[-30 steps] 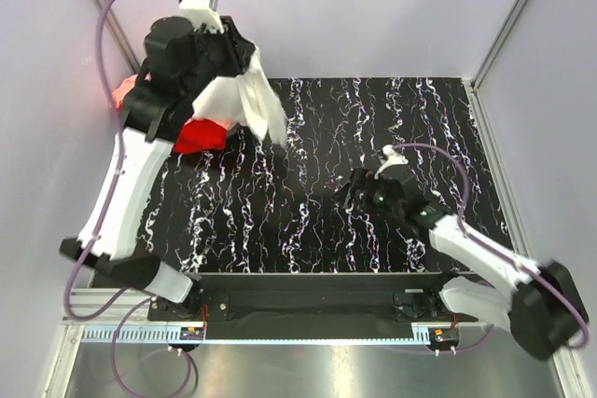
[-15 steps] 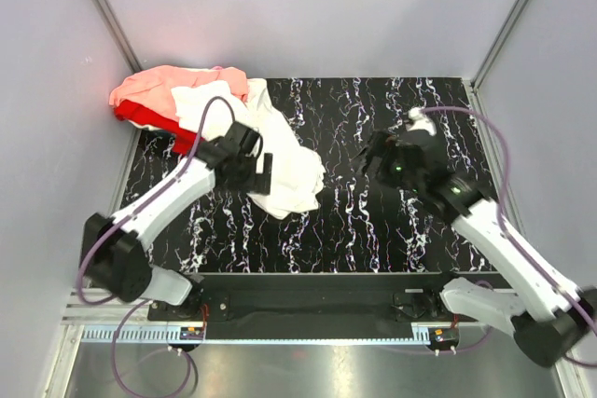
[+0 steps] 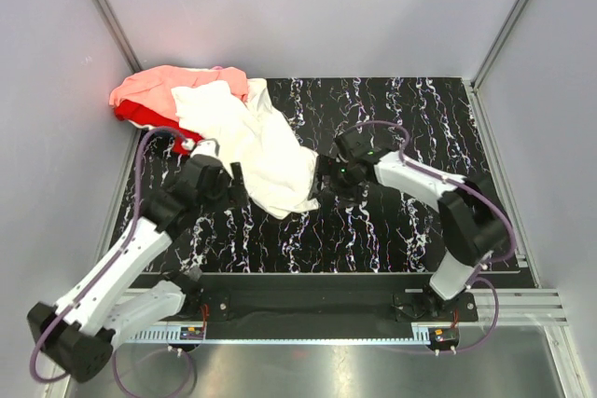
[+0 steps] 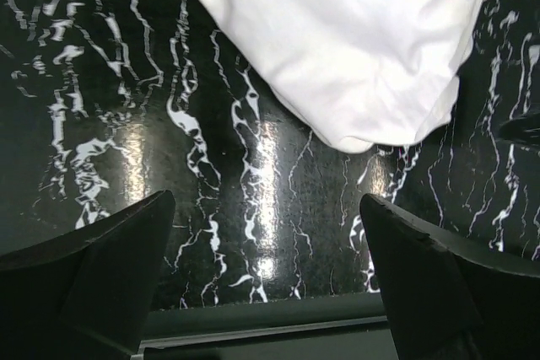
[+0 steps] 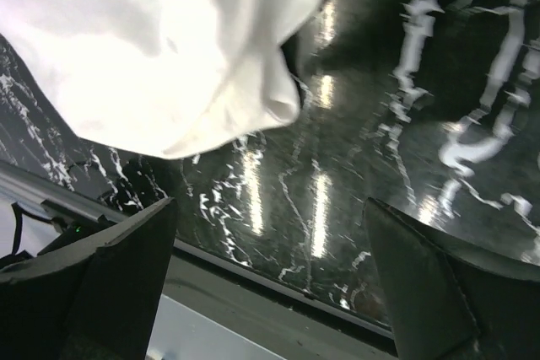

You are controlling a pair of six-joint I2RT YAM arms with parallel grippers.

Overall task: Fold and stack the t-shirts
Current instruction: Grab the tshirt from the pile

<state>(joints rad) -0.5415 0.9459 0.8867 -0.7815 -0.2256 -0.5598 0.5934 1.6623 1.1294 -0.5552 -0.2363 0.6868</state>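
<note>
The white t-shirt (image 3: 266, 146) lies crumpled on the black marbled table (image 3: 410, 221), trailing from the back-left pile toward the middle. No print shows on it. Under its far end lie the salmon-pink t-shirt (image 3: 159, 81) and the red t-shirt (image 3: 140, 115). My left gripper (image 3: 238, 184) hangs open just left of the white shirt's near hem, with nothing between its fingers (image 4: 93, 276); that hem (image 4: 363, 48) shows ahead of it. My right gripper (image 3: 326, 179) is open at the hem's right side, the white cloth (image 5: 160, 48) just beyond its empty fingers (image 5: 447, 284).
Grey walls close in the table at the back and both sides. The metal rail (image 3: 317, 286) with the arm bases runs along the near edge. Bare tabletop shows right of the shirts and in front of them.
The left gripper has let go of the white shirt, which dropped onto the table, and the left arm came down and back. The right arm swung left to the shirt's hem.
</note>
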